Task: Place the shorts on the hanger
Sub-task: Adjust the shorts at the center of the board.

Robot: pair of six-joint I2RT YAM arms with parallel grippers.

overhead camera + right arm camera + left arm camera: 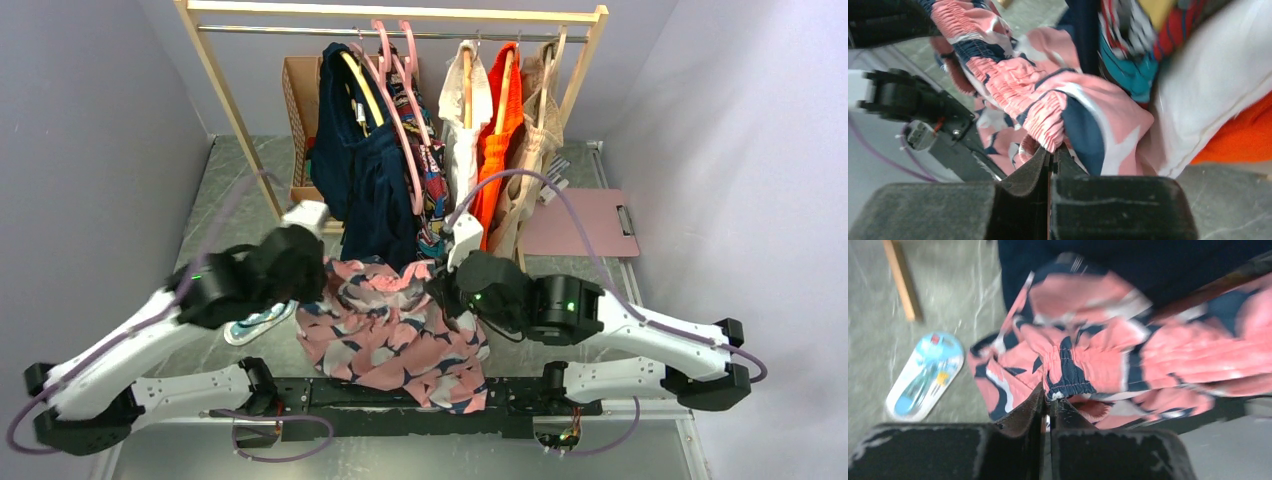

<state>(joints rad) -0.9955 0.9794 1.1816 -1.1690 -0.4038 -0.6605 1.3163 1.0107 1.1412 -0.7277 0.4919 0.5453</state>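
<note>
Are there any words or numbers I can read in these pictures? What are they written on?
No text anywhere can be read.
Blue and white packet: it has small coloured markings, too blurred to read.
Shorts: only navy and white shapes on pink, no letters.
Hanging clothes and pink clipboard: no writing shows.

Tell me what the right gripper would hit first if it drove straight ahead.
The shorts: the right gripper is shut on their waistband, so fabric lies right ahead. Behind it, probably the hung clothes; depth is unclear.
</note>
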